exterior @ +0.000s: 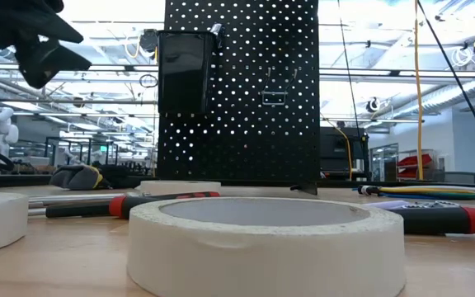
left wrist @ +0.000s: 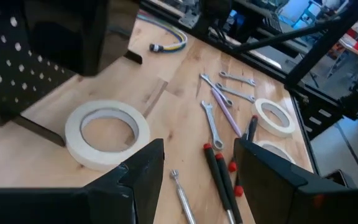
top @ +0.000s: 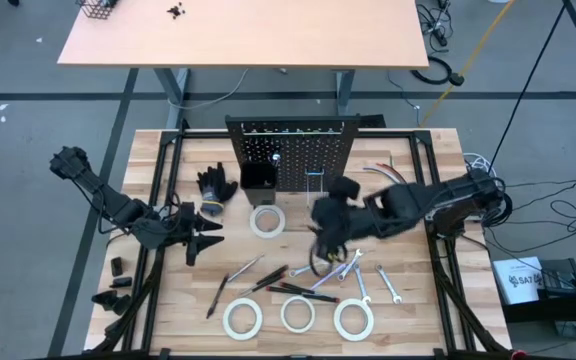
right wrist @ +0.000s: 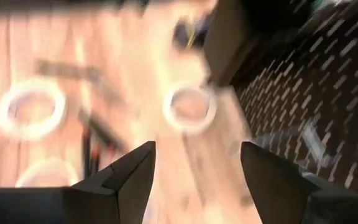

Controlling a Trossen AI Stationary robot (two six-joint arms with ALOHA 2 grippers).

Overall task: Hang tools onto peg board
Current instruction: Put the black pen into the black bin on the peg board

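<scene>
1. High view, far left: the left pincer [top: 200,243] hovers well above the desk [top: 418,300] with its jaws apart and empty, just right of it black gloves [top: 215,187].
2. Centre back stands the peg board [top: 298,150] with its small black bin [top: 259,177]; a tape roll [top: 266,221] lies before it.
3. Screwdrivers [top: 293,290], wrenches [top: 368,285] and three more tape rolls [top: 297,315] lie along the front.
4. Right of centre, the right pincer [top: 326,240] hangs just before the board, jaws spread, holding nothing.

4 tape rolls [top: 266,221] before peg board [top: 293,152]
</scene>
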